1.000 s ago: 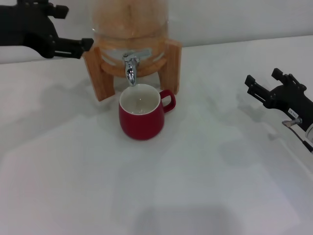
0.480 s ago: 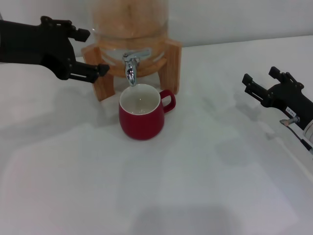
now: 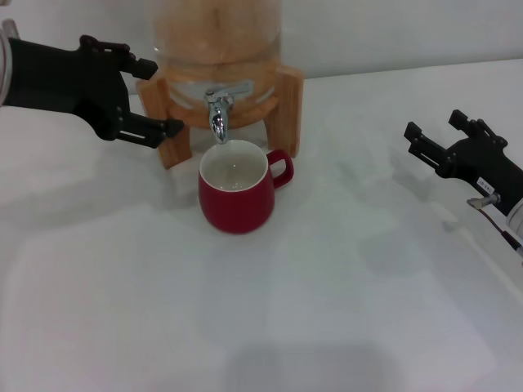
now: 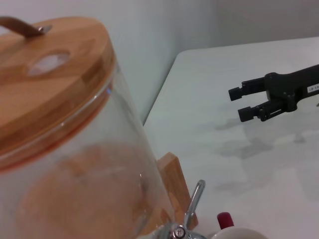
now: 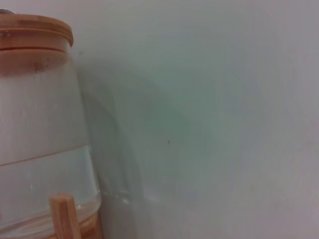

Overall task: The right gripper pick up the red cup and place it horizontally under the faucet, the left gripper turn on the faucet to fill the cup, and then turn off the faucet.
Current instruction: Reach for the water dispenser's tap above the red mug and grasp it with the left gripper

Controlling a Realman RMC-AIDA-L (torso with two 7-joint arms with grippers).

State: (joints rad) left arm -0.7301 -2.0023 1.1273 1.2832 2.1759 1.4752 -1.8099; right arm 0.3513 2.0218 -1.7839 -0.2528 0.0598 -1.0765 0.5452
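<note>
Gleaming white table (image 3: pixel 327 310), pale wall (image 3: pixel 392 33)

Soft, even, diffuse light is cast over the white table (image 3: pixel 343 310). Faint grey shadows are seen near its front edge and beside the red cup (image 3: pixel 236 190). A bright glint is carried by the faucet (image 3: pixel 217 114). The glass dispenser (image 3: pixel 216 37) is rendered blurred and hazy.

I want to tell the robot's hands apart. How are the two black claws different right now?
The left gripper is up beside the wooden stand, near the faucet; the right gripper waits far off to the side. The left points toward the dispenser; the right points toward the back wall. Both are black, open and empty.
</note>
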